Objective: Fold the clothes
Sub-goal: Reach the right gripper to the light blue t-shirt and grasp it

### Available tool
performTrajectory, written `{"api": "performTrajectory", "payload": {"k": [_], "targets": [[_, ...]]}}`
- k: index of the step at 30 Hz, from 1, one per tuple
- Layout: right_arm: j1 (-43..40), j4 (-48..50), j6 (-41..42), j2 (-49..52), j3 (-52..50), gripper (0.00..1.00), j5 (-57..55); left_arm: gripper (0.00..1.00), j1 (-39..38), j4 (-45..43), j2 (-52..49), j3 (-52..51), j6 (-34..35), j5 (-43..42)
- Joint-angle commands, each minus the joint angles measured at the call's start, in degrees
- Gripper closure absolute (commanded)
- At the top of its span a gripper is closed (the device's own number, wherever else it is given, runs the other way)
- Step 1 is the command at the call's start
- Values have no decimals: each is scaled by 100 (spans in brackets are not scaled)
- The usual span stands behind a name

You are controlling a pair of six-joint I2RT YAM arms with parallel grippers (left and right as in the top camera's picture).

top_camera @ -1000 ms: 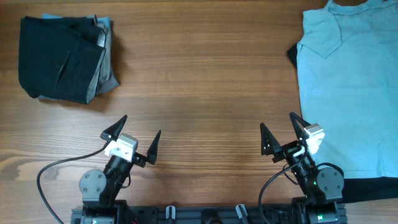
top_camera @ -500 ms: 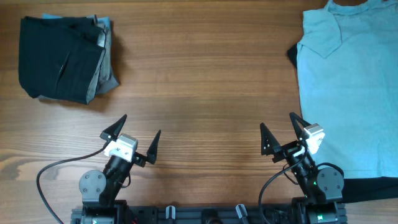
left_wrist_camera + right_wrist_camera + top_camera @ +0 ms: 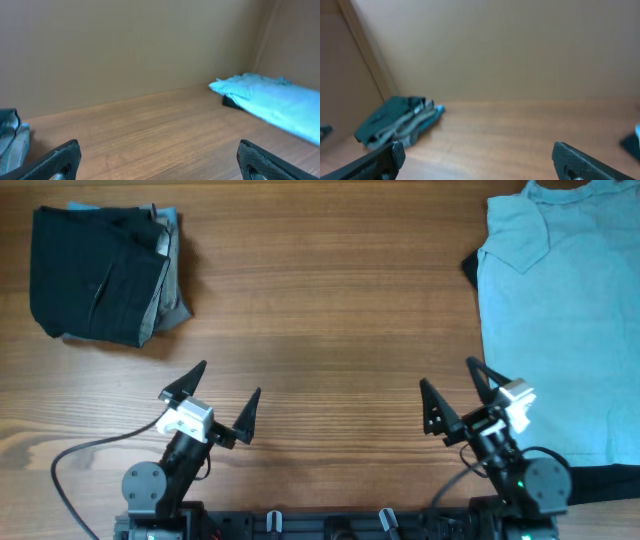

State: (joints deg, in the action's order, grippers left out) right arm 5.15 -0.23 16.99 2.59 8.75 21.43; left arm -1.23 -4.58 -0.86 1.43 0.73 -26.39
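**Mia:** Where is the blue shirt?

**Ben:** The blue shirt (image 3: 560,320) lies spread out on the right side of the table (image 3: 330,310). It is not folded. One short sleeve points toward the middle of the table. The top of the shirt and its right side run off the picture.

**Mia:** Is there something under it?

**Ben:** Yes. A black cloth (image 3: 600,483) peeks out from under the near edge of the shirt. A small bit of it also shows just beside the sleeve.

**Mia:** What is that dark thing far away on the left?

**Ben:** That is a folded pile (image 3: 95,275) of clothes in the far left corner. A black piece is on top. Grey and blue edges show along its right side. It is well apart from the blue shirt, with bare wood between them.

**Mia:** What are the robot's hands doing?

**Ben:** The left gripper (image 3: 224,385) is near the front edge of the table, over bare wood. Its two fingers are spread wide and it holds nothing. The right gripper (image 3: 449,377) is also near the front edge. Its fingers are spread wide too, with nothing between them.

**Mia:** Is the right one touching the shirt?

**Ben:** Its outer finger is right at the left edge of the blue shirt. It is above the shirt, not touching it.

**Mia:** And that thin line?

**Ben:** A grey cable (image 3: 70,455) loops out from the left arm.
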Motion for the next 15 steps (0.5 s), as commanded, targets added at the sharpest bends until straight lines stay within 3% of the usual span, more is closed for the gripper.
{"api": "performTrajectory", "payload": {"k": [1, 7, 15], "targets": [[24, -374, -122, 566, 850, 0, 39, 0, -42, 367, -291, 772, 619, 579], [24, -1698, -393, 2404, 2092, 0, -129, 0, -42, 1152, -1429, 2144, 614, 1145], [24, -3333, -577, 5525, 4398, 0, -170, 0, -42, 2774, -3978, 4457, 614, 1215]]}}
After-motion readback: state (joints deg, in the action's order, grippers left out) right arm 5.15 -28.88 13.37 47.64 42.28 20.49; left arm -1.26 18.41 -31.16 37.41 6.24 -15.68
